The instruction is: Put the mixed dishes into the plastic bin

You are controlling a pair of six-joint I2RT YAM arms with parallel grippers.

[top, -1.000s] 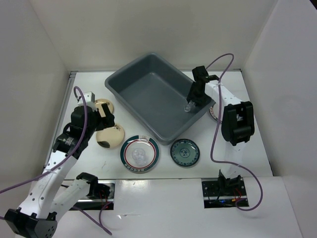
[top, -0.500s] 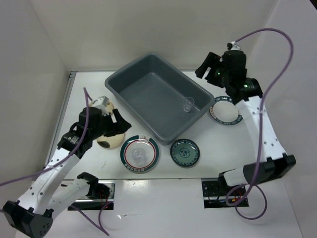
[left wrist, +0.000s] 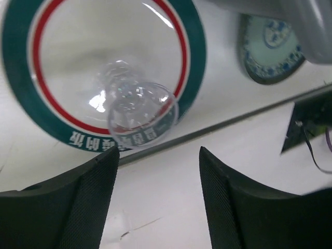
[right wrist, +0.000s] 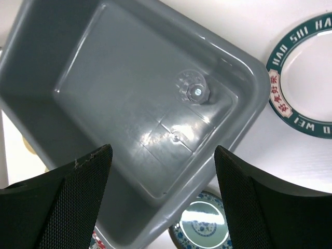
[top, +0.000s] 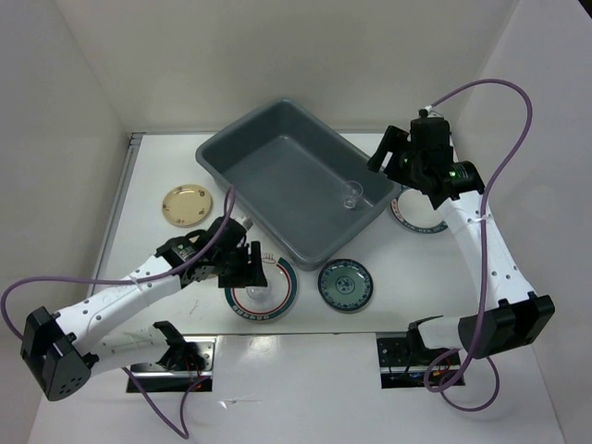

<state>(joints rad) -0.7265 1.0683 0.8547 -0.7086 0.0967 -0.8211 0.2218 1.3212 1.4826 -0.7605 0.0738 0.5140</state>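
The left gripper (left wrist: pixel 158 161) is released, jaws apart and empty. Just ahead of its tips, a small clear plastic cup (left wrist: pixel 142 119) rests on the round white plate with a red-and-green rim (left wrist: pixel 196 46). It should probably straddle the cup squarely and clench gently, since the cup looks slippery. The dark grey rectangular plastic bin (top: pixel 268 176) lies beyond, to the right.

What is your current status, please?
Left end effector open, hovering by cup on red-green-rimmed plate. Right end effector open, empty, above bin; another cup inside. Nothing in the way.
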